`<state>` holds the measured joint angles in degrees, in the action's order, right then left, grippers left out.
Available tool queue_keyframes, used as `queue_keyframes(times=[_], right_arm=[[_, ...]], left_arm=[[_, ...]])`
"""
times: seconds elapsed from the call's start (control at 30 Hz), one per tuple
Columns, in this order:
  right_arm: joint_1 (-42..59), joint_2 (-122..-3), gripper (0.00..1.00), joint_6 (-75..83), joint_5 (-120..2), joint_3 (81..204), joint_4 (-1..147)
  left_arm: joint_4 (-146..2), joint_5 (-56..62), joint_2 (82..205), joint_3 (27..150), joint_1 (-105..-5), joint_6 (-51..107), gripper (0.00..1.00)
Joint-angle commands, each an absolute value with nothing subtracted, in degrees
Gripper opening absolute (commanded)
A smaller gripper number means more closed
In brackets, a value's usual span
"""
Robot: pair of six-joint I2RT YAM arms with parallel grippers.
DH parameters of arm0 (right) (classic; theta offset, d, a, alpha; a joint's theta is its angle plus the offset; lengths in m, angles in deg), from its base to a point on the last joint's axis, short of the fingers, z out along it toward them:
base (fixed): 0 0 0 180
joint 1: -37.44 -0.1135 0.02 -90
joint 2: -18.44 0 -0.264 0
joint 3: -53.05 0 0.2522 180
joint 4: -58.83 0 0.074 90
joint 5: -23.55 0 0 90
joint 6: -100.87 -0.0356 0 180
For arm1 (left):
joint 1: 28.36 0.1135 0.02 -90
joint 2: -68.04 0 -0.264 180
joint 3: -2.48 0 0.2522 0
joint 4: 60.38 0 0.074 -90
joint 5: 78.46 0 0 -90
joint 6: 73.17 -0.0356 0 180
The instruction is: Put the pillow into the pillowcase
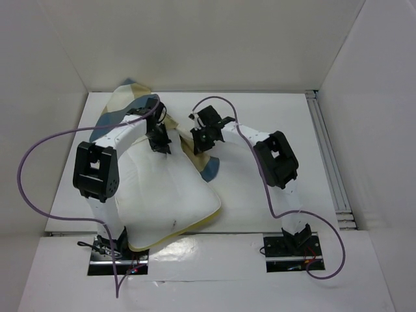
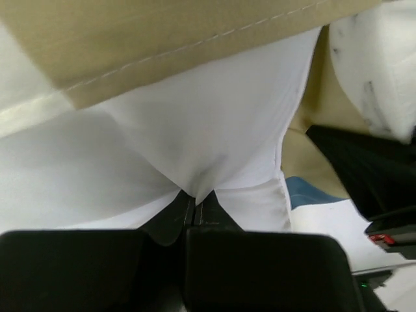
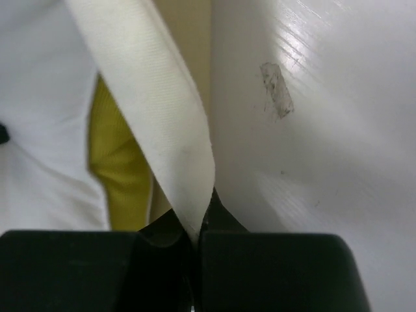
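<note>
Pinching one pillow (image 1: 170, 195), one pillowcase (image 1: 127, 97): two hands (image 2: 195, 209) (image 3: 199, 227).

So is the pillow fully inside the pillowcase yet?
No: the top view shows most of the pillow lying bare, with the pillowcase bunched at its far end.

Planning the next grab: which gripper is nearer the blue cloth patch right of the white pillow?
Right: the right gripper is just beyond the blue cloth patch; left gripper farther left, on the white pillow.
</note>
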<state>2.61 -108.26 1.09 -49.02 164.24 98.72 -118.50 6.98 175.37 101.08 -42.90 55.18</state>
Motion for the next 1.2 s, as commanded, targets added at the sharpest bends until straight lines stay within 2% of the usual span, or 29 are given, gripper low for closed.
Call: queue_keyframes(times=[0.0,0.2,0.37,0.6,0.77,0.97,1.17], right_arm=[[3.4,-100.0,0.0,0.8,-46.9,162.3,95.5],[4.7,-98.7,0.0,-0.3,-42.2,159.7,93.9],[2.0,-95.8,0.0,0.3,-38.3,156.6,94.7],[-2.5,-80.2,0.0,1.9,-32.3,146.9,99.3],[-5.0,-74.5,0.0,1.4,-24.5,139.2,101.2],[-12.2,-73.9,0.0,-3.4,-23.6,130.6,96.5],[-13.5,-71.5,0.0,-6.4,-32.7,128.1,95.6]], left_arm=[[-108.7,1.6,169.3,100.0,-42.2,58.1,0.0],[-105.7,-2.9,161.2,104.3,-41.7,62.3,0.0],[-105.0,-1.4,161.7,108.3,-40.4,65.3,0.0],[-105.7,2.7,161.0,113.7,-39.9,67.8,0.0],[-105.1,3.9,165.2,115.5,-40.6,71.9,0.0],[-101.0,6.4,171.1,116.2,-43.8,77.9,0.0],[-100.5,7.0,174.3,119.4,-46.8,79.1,0.0]])
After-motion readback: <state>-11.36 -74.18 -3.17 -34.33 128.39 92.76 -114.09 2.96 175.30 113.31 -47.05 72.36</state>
